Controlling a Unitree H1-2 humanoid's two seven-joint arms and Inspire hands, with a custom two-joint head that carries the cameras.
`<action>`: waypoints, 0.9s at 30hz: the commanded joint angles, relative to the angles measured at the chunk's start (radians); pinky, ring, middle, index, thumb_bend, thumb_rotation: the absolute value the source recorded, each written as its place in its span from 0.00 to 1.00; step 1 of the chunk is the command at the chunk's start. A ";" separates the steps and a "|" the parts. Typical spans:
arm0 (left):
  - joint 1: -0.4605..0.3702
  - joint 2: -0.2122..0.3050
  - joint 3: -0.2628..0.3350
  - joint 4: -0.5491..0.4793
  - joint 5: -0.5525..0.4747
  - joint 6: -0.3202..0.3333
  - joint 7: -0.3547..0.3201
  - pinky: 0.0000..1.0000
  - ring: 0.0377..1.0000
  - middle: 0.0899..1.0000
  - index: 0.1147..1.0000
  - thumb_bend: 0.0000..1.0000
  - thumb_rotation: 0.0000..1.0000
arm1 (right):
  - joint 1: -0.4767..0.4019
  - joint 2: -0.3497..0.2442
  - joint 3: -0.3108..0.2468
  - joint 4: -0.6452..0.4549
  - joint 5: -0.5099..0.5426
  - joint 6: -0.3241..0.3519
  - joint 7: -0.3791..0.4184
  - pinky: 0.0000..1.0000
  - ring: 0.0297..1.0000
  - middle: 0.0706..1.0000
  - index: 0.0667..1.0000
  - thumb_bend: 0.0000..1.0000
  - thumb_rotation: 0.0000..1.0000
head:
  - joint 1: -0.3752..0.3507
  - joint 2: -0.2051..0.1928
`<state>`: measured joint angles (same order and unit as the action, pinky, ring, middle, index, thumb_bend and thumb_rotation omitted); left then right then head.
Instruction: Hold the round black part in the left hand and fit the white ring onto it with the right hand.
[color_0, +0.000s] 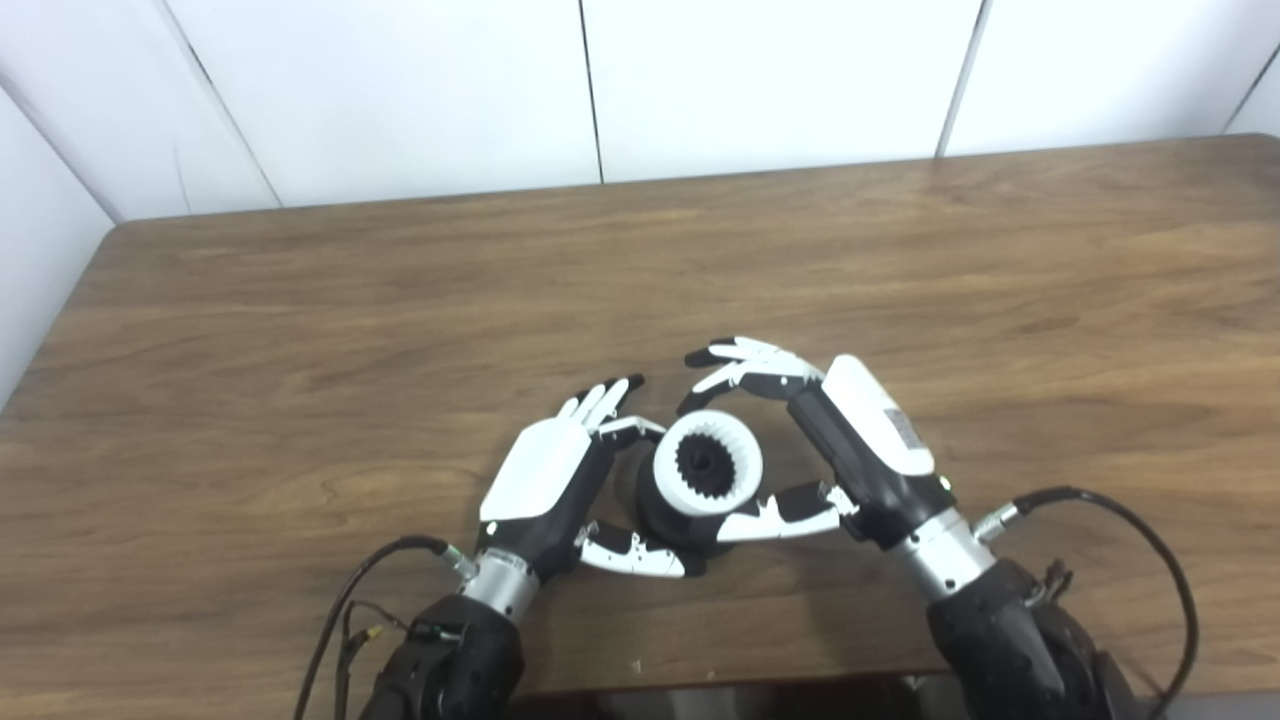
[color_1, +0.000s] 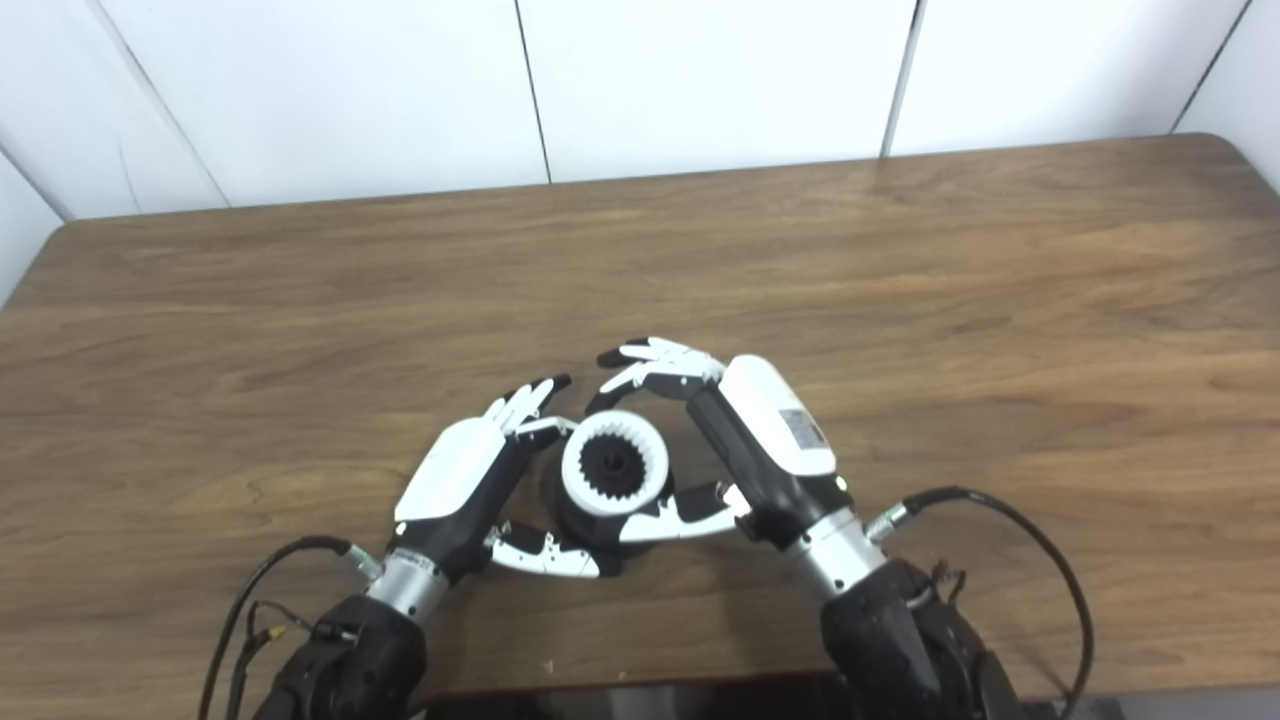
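Ring seating is the step I judge I'm in: the white ring (color_0: 708, 463), toothed inside, sits on top of the round black part (color_0: 662, 515) at lower centre of the frame, on the table (color_0: 300, 330). My left hand (color_0: 548, 480) cups the black part from the left, thumb under its near side. My right hand (color_0: 850, 440) brackets the ring, fingers curled over its far edge and thumb on its near edge. I'd press down evenly, keeping the ring level so the teeth don't bind. Right eye view shows the ring's near rim against the thumb more clearly; the left eye view shows more of the black body's left flank.
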<state>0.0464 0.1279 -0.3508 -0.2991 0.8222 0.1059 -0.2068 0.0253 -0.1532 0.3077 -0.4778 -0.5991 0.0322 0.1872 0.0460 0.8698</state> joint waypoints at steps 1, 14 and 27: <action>-0.026 -0.009 0.002 -0.042 0.007 -0.002 0.013 1.00 1.00 1.00 0.59 0.91 0.36 | -0.025 0.019 -0.004 0.007 -0.004 -0.044 -0.032 0.86 0.85 0.79 0.44 0.52 0.14 | 0.003 0.003; -0.034 -0.012 0.000 -0.049 0.009 0.014 -0.001 1.00 1.00 1.00 0.59 0.92 0.36 | -0.034 0.040 0.014 0.063 -0.019 -0.047 -0.048 0.87 0.86 0.79 0.44 0.52 0.14 | 0.010 0.011; -0.042 -0.017 -0.004 -0.054 0.010 0.028 -0.007 1.00 1.00 1.00 0.60 0.92 0.36 | -0.044 0.039 0.014 0.073 -0.034 -0.026 -0.033 0.86 0.86 0.79 0.44 0.52 0.14 | 0.015 0.018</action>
<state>0.0418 0.1217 -0.3548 -0.3124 0.8277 0.1399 -0.2247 0.0119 -0.1225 0.3243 -0.3853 -0.6370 0.0214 0.1579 0.0598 0.8866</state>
